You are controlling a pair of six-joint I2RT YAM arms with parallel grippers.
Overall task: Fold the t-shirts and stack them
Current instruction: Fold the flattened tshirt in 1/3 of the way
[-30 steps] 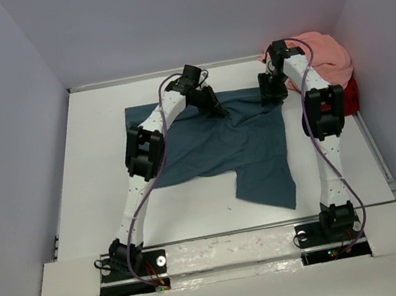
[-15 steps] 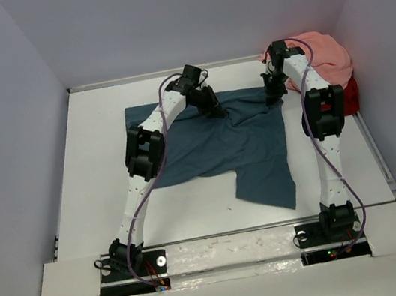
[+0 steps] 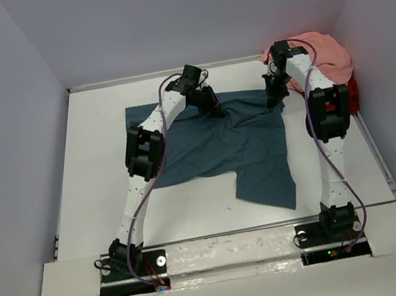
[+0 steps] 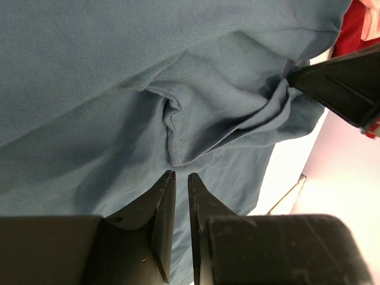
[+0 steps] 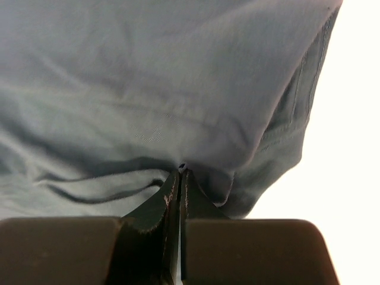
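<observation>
The dark teal-blue t-shirt (image 3: 213, 145) lies spread and rumpled on the white table (image 3: 105, 186), one part trailing toward the front. My right gripper (image 3: 273, 97) is shut on its far right edge; in the right wrist view the jaws (image 5: 180, 172) pinch a bunched fold of the cloth (image 5: 148, 71). My left gripper (image 3: 216, 108) hangs over the shirt's far middle, by a puckered seam (image 4: 172, 127). Its jaws (image 4: 179, 175) stand a narrow gap apart with nothing seen between them. The salmon pink t-shirt (image 3: 323, 55) is heaped at the far right corner, with the red t-shirt (image 3: 350, 96) beside it.
Grey walls close in the table on the left, far and right sides. A metal rail (image 3: 377, 152) runs along the table's right edge. The right gripper's dark finger (image 4: 341, 83) shows in the left wrist view, close to the left one.
My right gripper has shut on the teal shirt's far right edge and drawn it slightly away, its arm shifting a little right. The left arm has stayed still.
</observation>
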